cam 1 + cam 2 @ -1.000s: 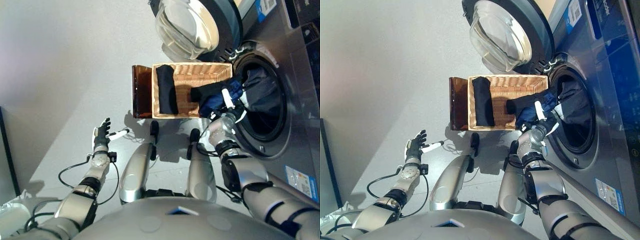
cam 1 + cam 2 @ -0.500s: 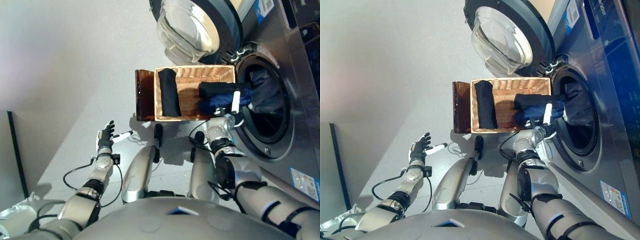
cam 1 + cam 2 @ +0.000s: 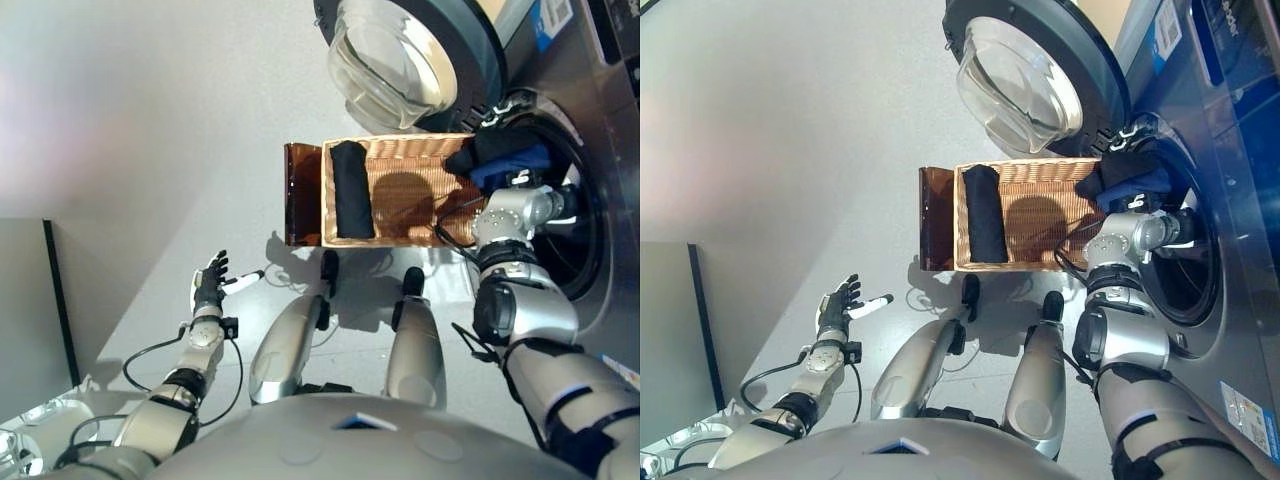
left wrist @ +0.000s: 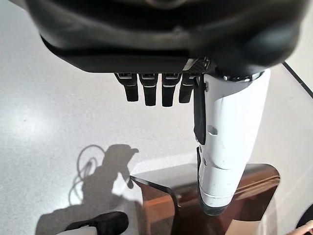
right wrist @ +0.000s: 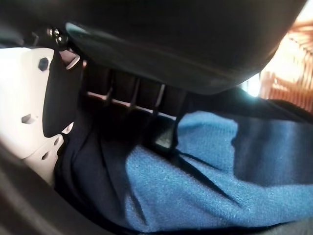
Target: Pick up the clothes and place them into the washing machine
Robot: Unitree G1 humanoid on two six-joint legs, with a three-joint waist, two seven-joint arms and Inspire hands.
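Note:
A blue and dark garment hangs at the mouth of the washing machine drum, draped over the wicker basket's right end. My right hand is shut on it; in the right wrist view the fingers curl into the blue cloth. A black rolled garment lies in the left part of the wicker basket. My left hand hovers open over the floor at the lower left, holding nothing, fingers straight beside the white thumb.
The washer's round glass door stands open above the basket. A brown panel stands against the basket's left side. A grey board with a dark edge rises at the far left.
My right hand has carried the blue garment from over the basket's right end to the drum mouth. The camera has shifted. The left hand stays open in place.

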